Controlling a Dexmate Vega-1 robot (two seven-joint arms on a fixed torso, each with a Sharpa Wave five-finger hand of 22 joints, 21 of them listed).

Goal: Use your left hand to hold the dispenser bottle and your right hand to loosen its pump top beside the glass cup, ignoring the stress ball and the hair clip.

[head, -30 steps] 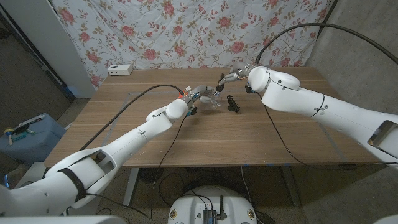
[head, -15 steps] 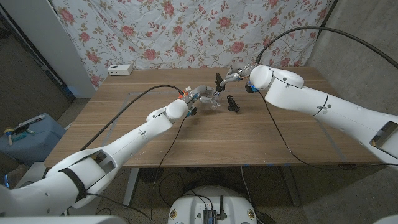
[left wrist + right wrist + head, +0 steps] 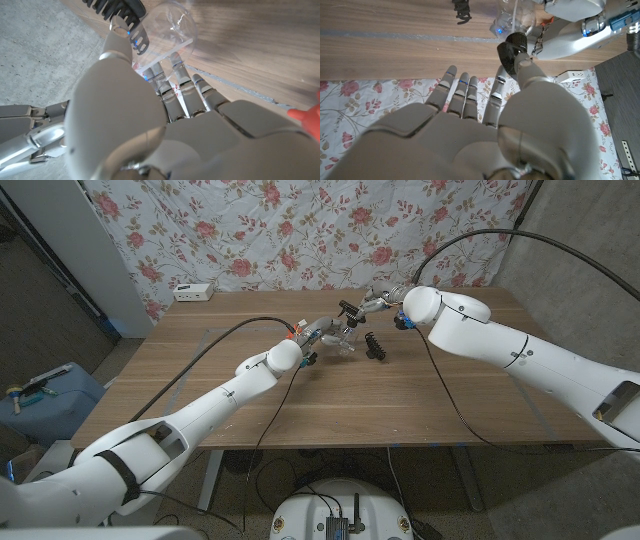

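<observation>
The left hand (image 3: 318,333) is out over the middle of the tabletop (image 3: 200,380), its fingers (image 3: 175,80) wrapped around the clear dispenser bottle (image 3: 167,27), which stands upright in that grip. Seen from the right wrist, the bottle (image 3: 512,20) is see-through, with a thin tube running inside it. Close beside it, the right hand (image 3: 372,302) has the black pump top (image 3: 348,309) pinched at its thumb tip (image 3: 522,62), with the other fingers (image 3: 465,95) spread and pointing loosely towards the wood. The pump top (image 3: 511,47) sits on the bottle's neck.

The black hair clip (image 3: 375,346) lies on the tabletop just to the right of the two hands, close to the bottle but apart from it. A white power strip (image 3: 193,292) rests near the far left corner, in front of a flowered curtain (image 3: 300,230).
</observation>
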